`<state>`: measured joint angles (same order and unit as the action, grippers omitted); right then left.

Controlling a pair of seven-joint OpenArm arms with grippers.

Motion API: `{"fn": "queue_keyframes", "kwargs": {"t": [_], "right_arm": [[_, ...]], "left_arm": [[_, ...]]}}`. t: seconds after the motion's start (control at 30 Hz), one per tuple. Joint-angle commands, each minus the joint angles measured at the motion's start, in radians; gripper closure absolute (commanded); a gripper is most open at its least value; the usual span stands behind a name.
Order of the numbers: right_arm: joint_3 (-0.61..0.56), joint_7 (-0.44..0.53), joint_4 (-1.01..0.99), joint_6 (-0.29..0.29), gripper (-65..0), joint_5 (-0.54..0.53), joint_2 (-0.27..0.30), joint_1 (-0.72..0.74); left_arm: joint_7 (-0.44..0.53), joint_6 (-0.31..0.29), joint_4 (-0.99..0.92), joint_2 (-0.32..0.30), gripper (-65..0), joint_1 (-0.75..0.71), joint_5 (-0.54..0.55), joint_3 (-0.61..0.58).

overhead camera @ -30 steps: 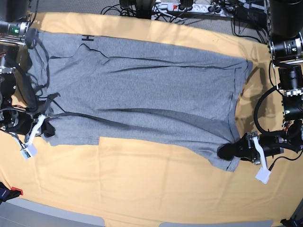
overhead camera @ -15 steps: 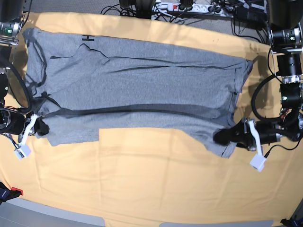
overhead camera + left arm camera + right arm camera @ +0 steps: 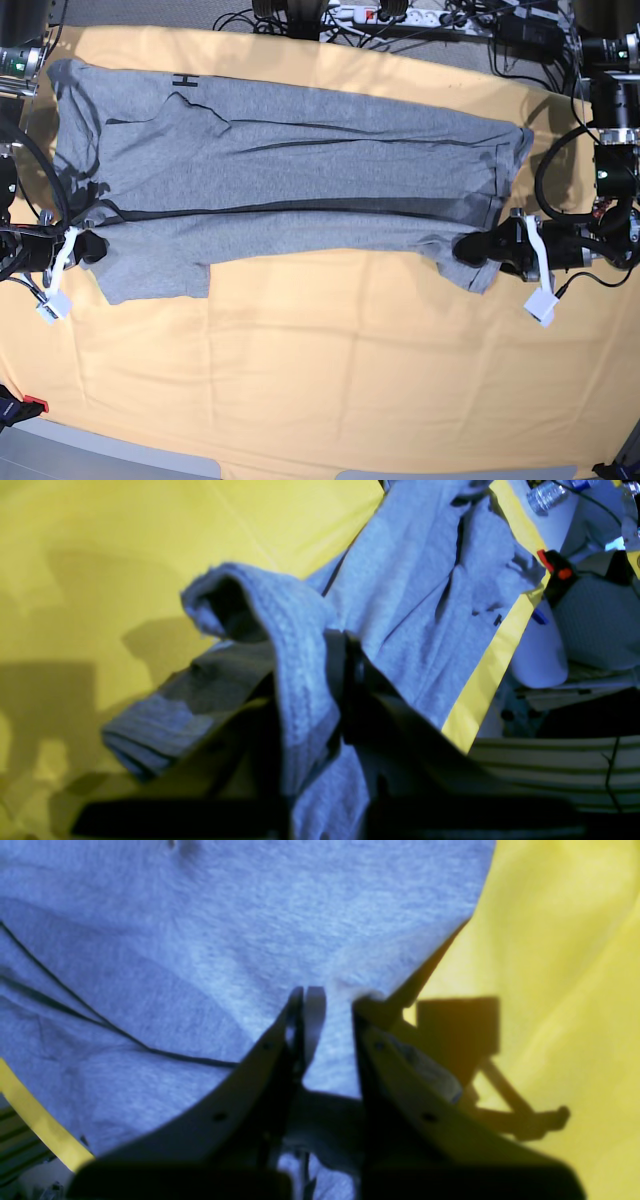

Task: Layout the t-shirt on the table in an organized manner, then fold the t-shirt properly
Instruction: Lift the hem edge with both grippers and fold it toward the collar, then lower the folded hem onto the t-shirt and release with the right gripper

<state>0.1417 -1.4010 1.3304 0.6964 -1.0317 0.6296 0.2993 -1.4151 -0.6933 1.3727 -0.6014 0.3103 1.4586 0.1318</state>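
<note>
The left gripper [image 3: 478, 249] and right gripper [image 3: 85, 246] each clamp an end of the t-shirt [image 3: 290, 170], stretched along the table [image 3: 330, 380]'s far edge. A lengthwise fold seems underway; next, both ends likely carry evenly toward that edge.

A white power strip [image 3: 385, 14] lies amid tangled black cables [image 3: 470, 20], with a small red object [image 3: 30, 406] far off to its lower left.

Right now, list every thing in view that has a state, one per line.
t-shirt: spread lengthwise, near long edge lifted and partly folded over
left tool: shut on the t-shirt's hem corner
right tool: shut on the t-shirt's sleeve end
table: covered by yellow-orange cloth
</note>
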Motion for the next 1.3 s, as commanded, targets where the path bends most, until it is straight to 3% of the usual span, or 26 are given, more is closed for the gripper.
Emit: {"fn": "queue_keyframes", "kwargs": {"t": [0.0, 0.2, 0.33, 0.47, 0.73, 1.27], "right_arm": [[0.009, 0.005, 0.019, 0.002, 0.0, -0.016, 0.034, 0.024], [0.008, 0.005, 0.019, 0.002, 0.0, -0.039, 0.089, 0.025], [0.008, 0.005, 0.019, 0.002, 0.0, -0.112, 0.085, 0.008], [0.008, 0.005, 0.019, 0.002, 0.0, -0.116, 0.085, -0.032], [0.008, 0.005, 0.019, 0.002, 0.0, -0.117, 0.091, -0.053], [0.008, 0.005, 0.019, 0.002, 0.0, -0.124, 0.129, -0.124]], "left_arm": [[0.019, -0.005, 0.015, -0.025, 0.0, 0.023, 0.025, 0.008], [0.019, -0.005, 0.015, -0.050, 0.0, 0.010, 0.025, 0.008], [0.019, -0.005, 0.024, -0.050, 0.0, -0.017, 0.025, 0.008], [0.019, -0.005, 0.073, -0.058, 0.0, -0.063, 0.025, 0.008], [0.019, -0.005, 0.172, -0.132, 0.0, -0.130, 0.025, 0.008], [0.019, -0.005, 0.171, -0.135, 0.0, -0.186, 0.025, 0.008]]}}
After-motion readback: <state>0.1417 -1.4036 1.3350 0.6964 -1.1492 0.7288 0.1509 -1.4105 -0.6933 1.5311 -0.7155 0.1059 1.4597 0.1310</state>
